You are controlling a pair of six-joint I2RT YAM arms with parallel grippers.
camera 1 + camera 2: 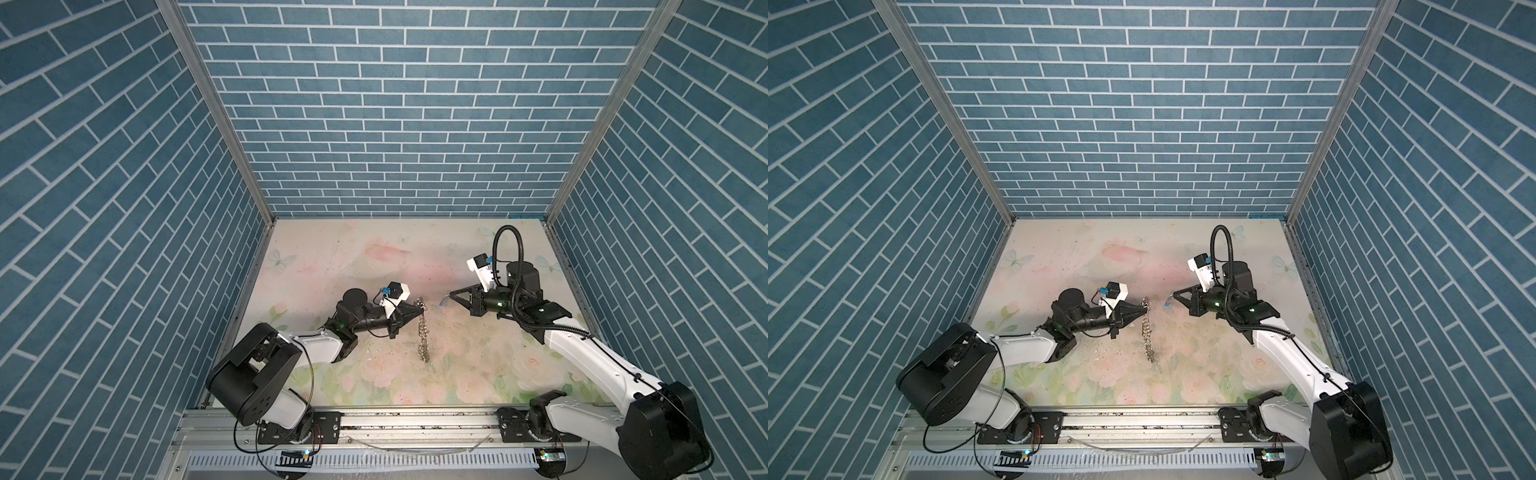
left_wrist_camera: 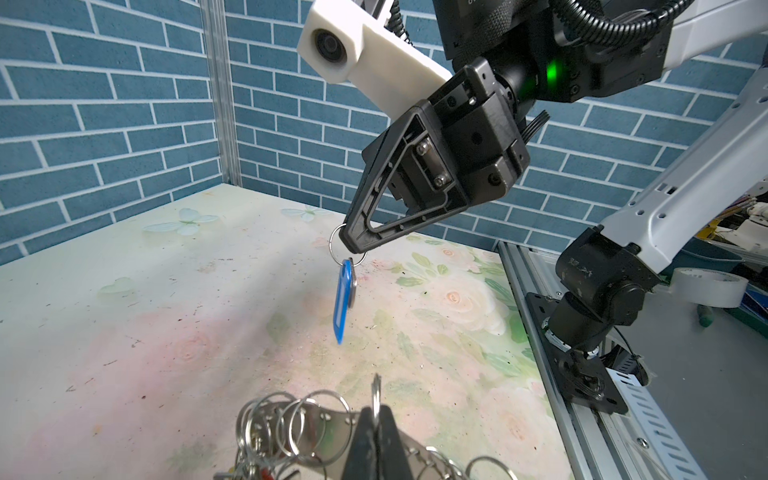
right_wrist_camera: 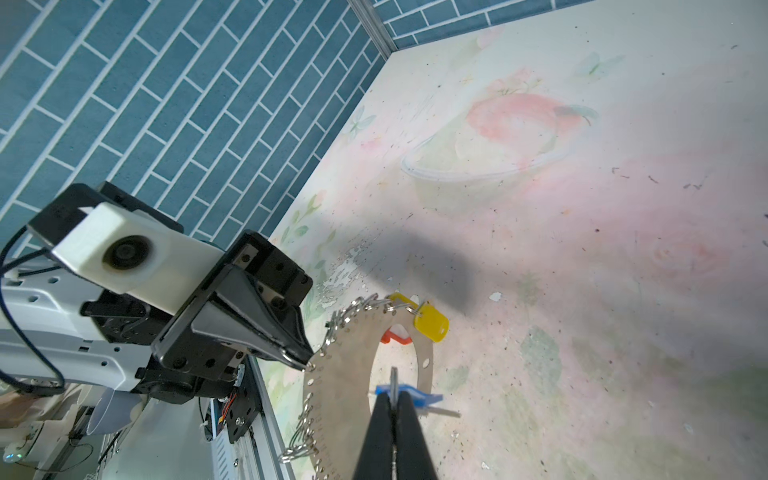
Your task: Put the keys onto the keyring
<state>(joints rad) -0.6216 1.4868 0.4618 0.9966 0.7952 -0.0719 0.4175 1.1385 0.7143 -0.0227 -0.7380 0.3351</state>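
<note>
The keyring (image 3: pixel 345 386) is a flat silvery hoop edged with small split rings. It stands edge-on in both top views (image 1: pixel 423 332) (image 1: pixel 1148 332). My left gripper (image 2: pixel 376 411) is shut on one split ring at the hoop's top, as both top views show (image 1: pixel 419 308) (image 1: pixel 1143 308). A yellow-tagged key (image 3: pixel 431 324) and a red-tagged key (image 3: pixel 397 334) hang on the hoop's far side. My right gripper (image 3: pixel 392 399) is shut on the split ring of a blue-tagged key (image 2: pixel 344 301), which dangles just right of the hoop (image 1: pixel 444 302).
Blue brick walls enclose the floral table mat (image 1: pixel 374 266) on three sides. An aluminium rail (image 1: pixel 415 419) with both arm bases runs along the front edge. Small white flakes (image 3: pixel 495 296) lie on the mat. A tape roll (image 2: pixel 706 286) sits outside the cell.
</note>
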